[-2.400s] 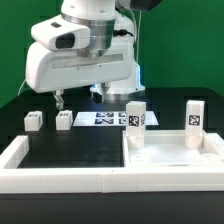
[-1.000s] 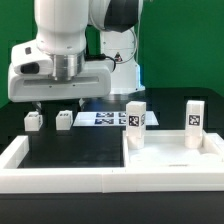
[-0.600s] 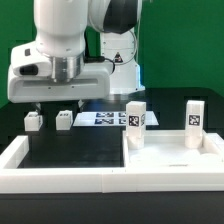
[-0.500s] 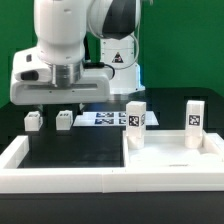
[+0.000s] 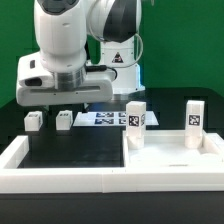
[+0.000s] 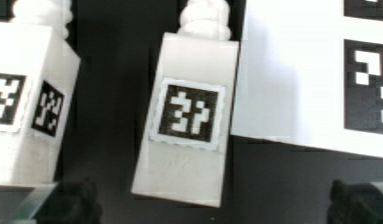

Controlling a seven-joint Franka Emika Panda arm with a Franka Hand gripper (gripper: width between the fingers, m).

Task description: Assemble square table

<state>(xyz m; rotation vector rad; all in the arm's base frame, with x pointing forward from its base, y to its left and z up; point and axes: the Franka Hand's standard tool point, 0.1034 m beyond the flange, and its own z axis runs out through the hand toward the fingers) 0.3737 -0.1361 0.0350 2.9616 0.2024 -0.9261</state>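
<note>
Tabletop (image 5: 172, 157) lies at the exterior view's right with two legs (image 5: 135, 115) upright on it, while the end effector (image 6: 209, 203), released, has swung over a loose leg (image 5: 65, 119) on the surface (image 5: 80, 150), apparently lining up a grasp.

A plain green backdrop wall (image 5: 12, 40) stands across the back. Before it lies a matte black tabletop (image 5: 75, 150), edged near and left by a long white plastic border wall (image 5: 60, 182). The light is bright and even.

Two white tagged legs (image 5: 135, 119) stand upright, two lie.
</note>
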